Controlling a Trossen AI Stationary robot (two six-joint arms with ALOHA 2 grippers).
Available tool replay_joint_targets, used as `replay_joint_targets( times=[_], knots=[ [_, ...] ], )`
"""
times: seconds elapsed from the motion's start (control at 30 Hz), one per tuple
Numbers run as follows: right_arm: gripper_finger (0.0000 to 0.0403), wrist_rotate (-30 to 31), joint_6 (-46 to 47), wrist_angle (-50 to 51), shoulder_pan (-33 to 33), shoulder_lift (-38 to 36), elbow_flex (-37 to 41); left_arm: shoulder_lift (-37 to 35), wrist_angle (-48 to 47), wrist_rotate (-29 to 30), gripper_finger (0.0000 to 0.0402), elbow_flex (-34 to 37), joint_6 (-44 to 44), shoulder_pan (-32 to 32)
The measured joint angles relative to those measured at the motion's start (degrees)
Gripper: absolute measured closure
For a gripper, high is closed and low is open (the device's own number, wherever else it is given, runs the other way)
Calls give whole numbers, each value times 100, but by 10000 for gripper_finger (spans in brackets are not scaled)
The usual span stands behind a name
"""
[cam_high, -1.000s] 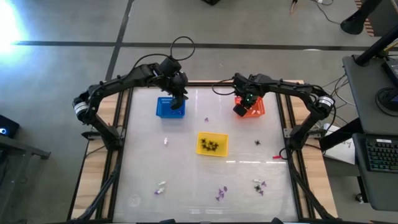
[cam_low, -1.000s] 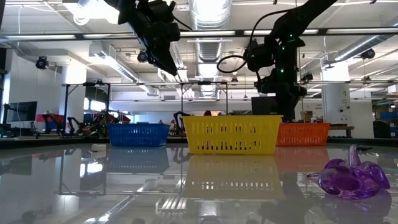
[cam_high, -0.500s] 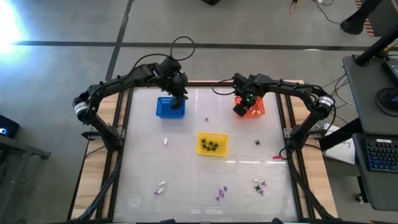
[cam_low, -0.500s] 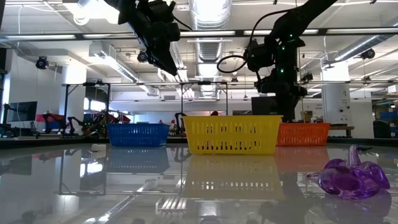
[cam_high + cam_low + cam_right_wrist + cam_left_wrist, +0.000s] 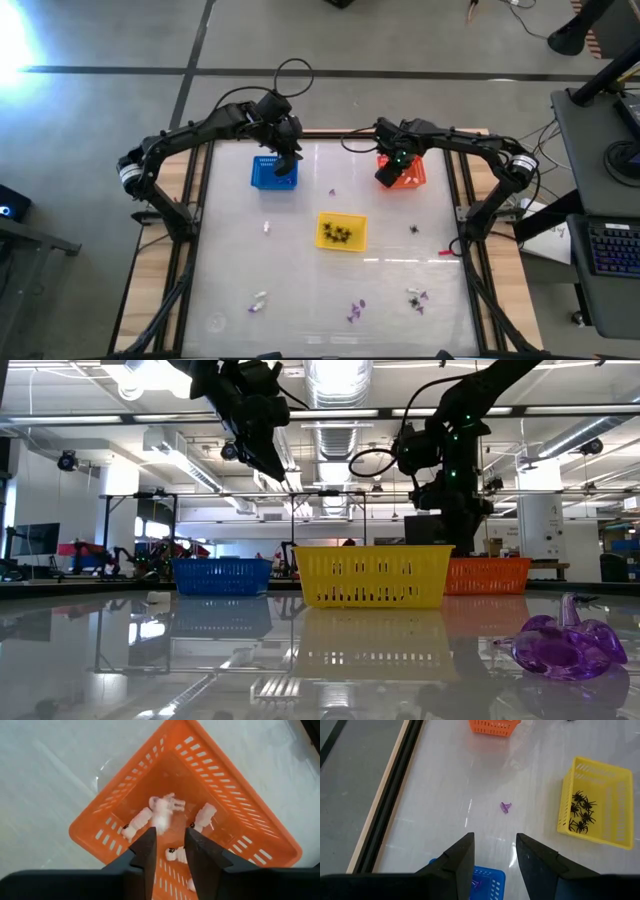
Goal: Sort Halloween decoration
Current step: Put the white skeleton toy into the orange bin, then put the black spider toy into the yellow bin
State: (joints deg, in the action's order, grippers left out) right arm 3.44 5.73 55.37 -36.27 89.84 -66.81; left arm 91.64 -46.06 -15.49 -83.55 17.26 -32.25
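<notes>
My left gripper [image 5: 494, 845] hangs open above the blue basket [image 5: 273, 172], which holds a purple trinket [image 5: 477, 884]. My right gripper [image 5: 170, 840] hangs open above the orange basket [image 5: 190, 795], where several white trinkets [image 5: 205, 815] lie on the floor of the basket. The yellow basket [image 5: 341, 231] holds black spiders [image 5: 581, 812]. Loose trinkets lie on the table: a purple one [image 5: 505, 807] between the blue and orange baskets, a white one [image 5: 267, 227], a black one [image 5: 414, 229], and more near the near edge [image 5: 355, 310].
All three baskets stand on the glossy white table [image 5: 300, 270], blue and orange toward the far edge, yellow in the middle. A large purple trinket [image 5: 560, 650] lies close to the low camera. Black frame rails [image 5: 190, 200] run along the table's sides.
</notes>
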Motion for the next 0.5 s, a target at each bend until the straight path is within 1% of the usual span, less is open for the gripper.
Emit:
replay_joint_targets(
  times=[0.17, 0.5],
  knots=[
    [301, 0, 54, -21, 0, -4, 0, 0, 9, 0, 274, 0, -2, 0],
    [316, 2, 178, -88, 0, -4, -6, 13, 239, -2, 274, 0, -7, 0]
  ],
)
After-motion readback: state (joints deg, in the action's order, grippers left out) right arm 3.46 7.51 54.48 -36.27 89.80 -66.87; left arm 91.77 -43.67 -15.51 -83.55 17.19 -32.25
